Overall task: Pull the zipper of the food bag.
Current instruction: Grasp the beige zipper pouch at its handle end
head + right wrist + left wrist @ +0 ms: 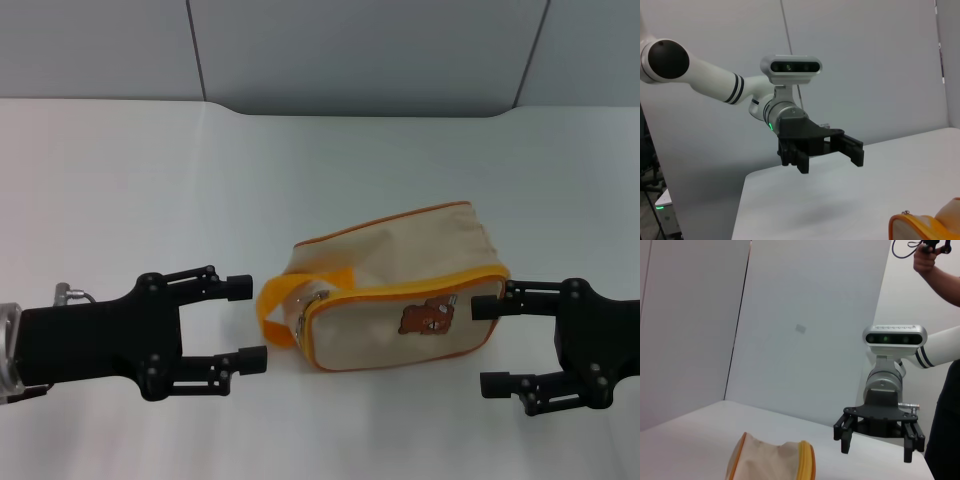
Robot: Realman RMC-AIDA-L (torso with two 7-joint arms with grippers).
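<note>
Food bag (395, 295) lies between left claw (247, 322) and right claw (488, 346), both spread wide.

Beige bag (400, 265) with a yellow-orange zipper (400, 296) and handle (283, 305), brown bear print (428, 318); black fingers (240, 322); white bench (120, 200).

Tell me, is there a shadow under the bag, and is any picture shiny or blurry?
Head view: a soft grey shadow lies under the food bag and faintly under the left claw and right claw; the table glows pale and even, no glare. Left wrist view: the bag's near edge looks soft. Right wrist view: the bag's corner is also soft, the far claw crisp.
</note>
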